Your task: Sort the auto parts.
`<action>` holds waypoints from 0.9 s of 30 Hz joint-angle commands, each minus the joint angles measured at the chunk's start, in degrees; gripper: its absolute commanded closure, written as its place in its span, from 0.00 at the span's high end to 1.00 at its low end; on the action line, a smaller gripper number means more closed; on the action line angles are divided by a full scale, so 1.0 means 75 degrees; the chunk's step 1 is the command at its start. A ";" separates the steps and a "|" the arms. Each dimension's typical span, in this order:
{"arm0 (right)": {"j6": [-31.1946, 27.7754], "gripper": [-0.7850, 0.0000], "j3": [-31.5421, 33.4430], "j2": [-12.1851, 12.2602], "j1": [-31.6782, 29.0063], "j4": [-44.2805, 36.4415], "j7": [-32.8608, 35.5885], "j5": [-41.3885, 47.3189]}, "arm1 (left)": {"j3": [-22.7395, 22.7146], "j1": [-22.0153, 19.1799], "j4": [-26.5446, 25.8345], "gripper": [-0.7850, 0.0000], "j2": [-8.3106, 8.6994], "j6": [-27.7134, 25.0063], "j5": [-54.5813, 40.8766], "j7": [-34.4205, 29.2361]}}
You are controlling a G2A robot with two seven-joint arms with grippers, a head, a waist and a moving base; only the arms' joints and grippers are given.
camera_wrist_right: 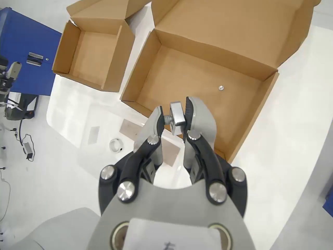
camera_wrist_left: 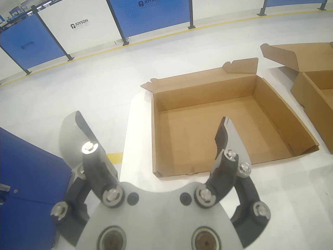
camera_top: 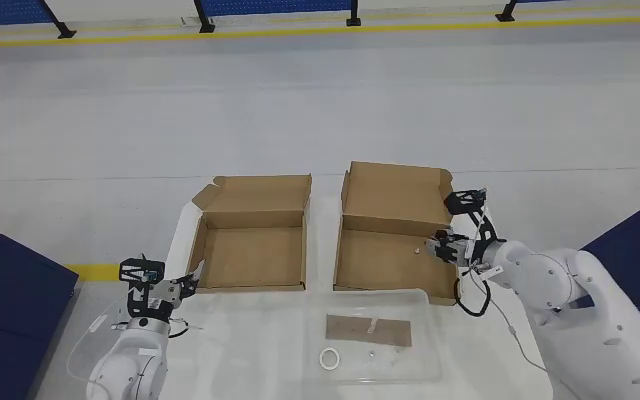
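Note:
My right gripper (camera_wrist_right: 173, 117) is shut on a small metal T-bolt (camera_wrist_right: 176, 119), held above the near right edge of the right cardboard box (camera_wrist_right: 262, 100); from the top view the same gripper (camera_top: 437, 246) hangs over that box (camera_top: 345, 270). One small metal part (camera_wrist_right: 221, 87) lies on this box's floor (camera_top: 417, 250). The left cardboard box (camera_top: 212, 262) has nothing in it (camera_wrist_left: 286, 128). My left gripper (camera_wrist_left: 153, 131) stands open with nothing between its fingers, near the table's left front corner (camera_top: 190, 280). A white ring (camera_top: 329, 357) lies in the clear tray (camera_top: 425, 300).
The clear plastic tray at the table's front also holds a brown cardboard sheet (camera_top: 368, 330) and a tiny part (camera_top: 371, 351). A blue cabinet (camera_wrist_right: 23, 50) stands off the table's left side. Blue and white partition panels (camera_wrist_left: 145, 3) line the far floor.

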 commanded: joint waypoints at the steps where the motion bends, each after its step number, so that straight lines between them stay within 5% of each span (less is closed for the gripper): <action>1: 0.0018 0.00 0.0013 -0.0002 0.0008 -0.0007 -0.0036 -0.0004 | 0.0000 0.0000 0.0000 1.00 0.0000 0.0000 0.0000 0.0000; 13: 0.0056 0.00 -0.0373 -0.0044 0.0151 0.0157 0.0000 -0.0477 | 0.0000 0.0000 0.0000 1.00 0.0000 0.0000 0.0000 0.0000; 27: 0.0889 0.00 -0.3143 -0.0817 0.2567 0.2462 0.0066 -0.1025 | 0.0000 0.0000 0.0000 1.00 0.0000 0.0000 0.0000 0.0000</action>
